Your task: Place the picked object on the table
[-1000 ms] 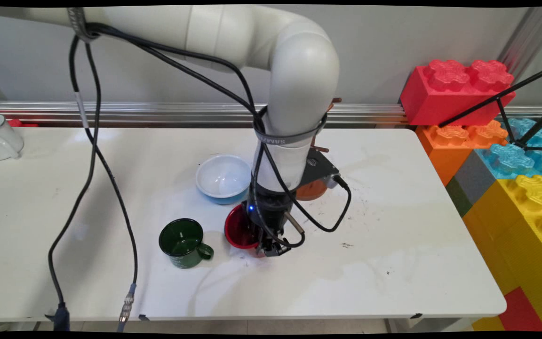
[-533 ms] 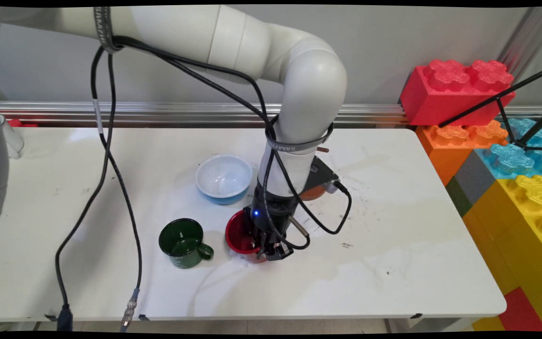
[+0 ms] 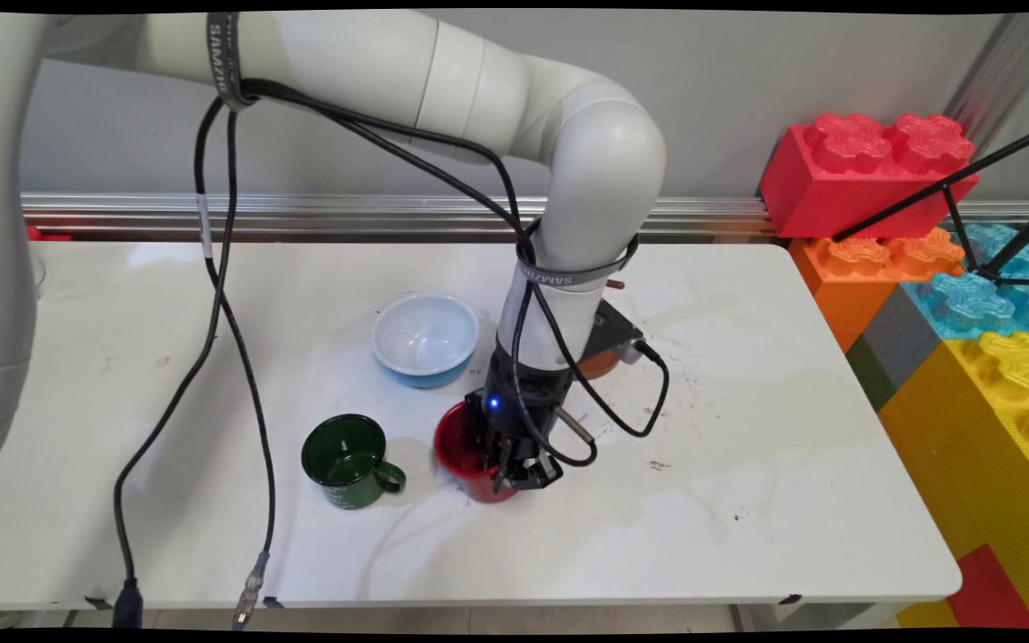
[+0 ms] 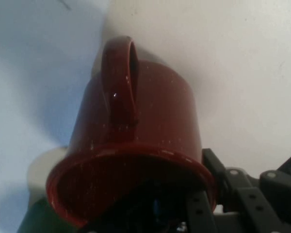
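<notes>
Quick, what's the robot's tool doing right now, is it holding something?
Tool: shut on the red mug, gripping its rim.

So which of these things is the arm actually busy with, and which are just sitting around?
In use: the tool, closed on the rim of the red mug.

Lying about: green mug beside it; blue bowl behind; an orange thing mostly hidden by the arm; big toy bricks off the table's right end.

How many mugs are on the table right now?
2 in view: the green mug near the front edge, and the red mug beside it at the gripper. The arm may hide others.
</notes>
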Tool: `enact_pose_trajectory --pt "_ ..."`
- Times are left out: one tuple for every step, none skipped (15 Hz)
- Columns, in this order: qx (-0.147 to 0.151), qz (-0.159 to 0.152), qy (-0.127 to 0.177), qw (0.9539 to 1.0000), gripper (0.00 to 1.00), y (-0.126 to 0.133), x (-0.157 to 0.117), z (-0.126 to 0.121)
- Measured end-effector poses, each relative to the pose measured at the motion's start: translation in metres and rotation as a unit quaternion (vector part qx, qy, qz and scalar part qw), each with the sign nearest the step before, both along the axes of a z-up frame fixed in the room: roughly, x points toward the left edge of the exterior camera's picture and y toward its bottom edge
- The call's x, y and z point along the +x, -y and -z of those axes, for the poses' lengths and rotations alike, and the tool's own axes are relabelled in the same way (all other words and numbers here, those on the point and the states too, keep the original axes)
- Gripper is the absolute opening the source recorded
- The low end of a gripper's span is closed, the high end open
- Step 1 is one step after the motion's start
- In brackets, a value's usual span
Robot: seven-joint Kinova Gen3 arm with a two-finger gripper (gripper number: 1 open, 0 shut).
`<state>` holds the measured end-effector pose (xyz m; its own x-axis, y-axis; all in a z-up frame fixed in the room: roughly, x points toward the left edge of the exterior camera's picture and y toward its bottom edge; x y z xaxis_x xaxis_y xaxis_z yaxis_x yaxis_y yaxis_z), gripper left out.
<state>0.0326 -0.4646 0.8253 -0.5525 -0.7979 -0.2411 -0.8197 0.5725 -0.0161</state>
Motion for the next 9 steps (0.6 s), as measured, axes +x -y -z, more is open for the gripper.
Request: enact_pose_trajectory --pt "0.0 -0.003 0.0 1.0 1.0 0.002 0.0 0.001" --pt "-0.001 -0.007 0.0 1.0 1.0 0.004 0.0 0.001" --pt "-0.002 -0.011 -0.001 0.9999 1.0 0.006 0.0 0.002" --pt "-0.003 -0.014 -0.001 0.9999 1.0 0.008 0.0 0.002" --pt "-0.004 -0.016 -0.001 0.9999 1.0 0.009 0.001 0.003" --pt "-0.006 -0.018 -0.001 0.9998 1.0 0.011 0.001 0.003" --pt "-0.008 -0.021 -0.002 0.9997 1.0 0.013 0.002 0.004" --pt "-0.01 -0.024 -0.003 0.9997 1.0 0.014 0.003 0.004" --pt "-0.012 -0.025 -0.005 0.9996 1.0 0.015 0.004 0.003"
